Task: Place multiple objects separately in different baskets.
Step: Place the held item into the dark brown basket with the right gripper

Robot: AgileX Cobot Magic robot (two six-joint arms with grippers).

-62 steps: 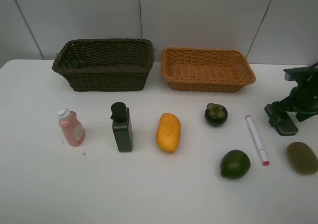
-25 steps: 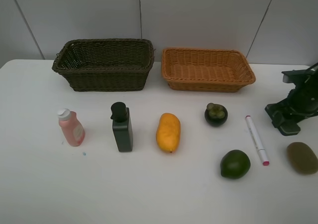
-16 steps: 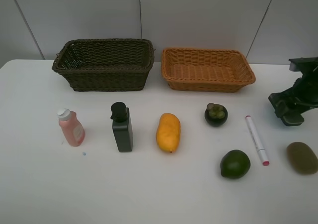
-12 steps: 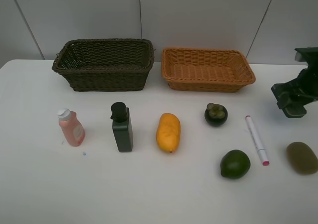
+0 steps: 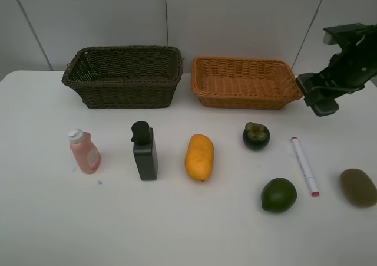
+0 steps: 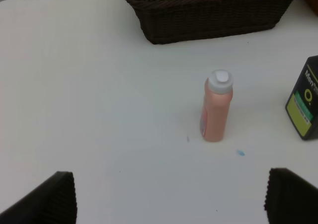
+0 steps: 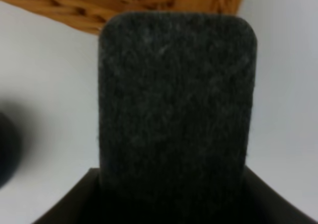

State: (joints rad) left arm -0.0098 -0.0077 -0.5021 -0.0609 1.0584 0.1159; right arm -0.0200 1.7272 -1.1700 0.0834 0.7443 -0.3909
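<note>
Your right end effector [image 5: 321, 99] is hovering right of the light orange-tan wicker basket [image 5: 247, 65] (grip: cannot tell); your left end effector [image 6: 169, 196] is gaping open near the pink white-capped plastic bottle [image 6: 216, 110].

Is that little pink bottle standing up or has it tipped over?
Upright: the pink bottle stands on its base on the table, white cap on top, in both views.

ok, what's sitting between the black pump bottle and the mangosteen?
Only the yellow-orange mango, lying clear of both the black pump bottle and the mangosteen. The exterior high view shows it.
</note>
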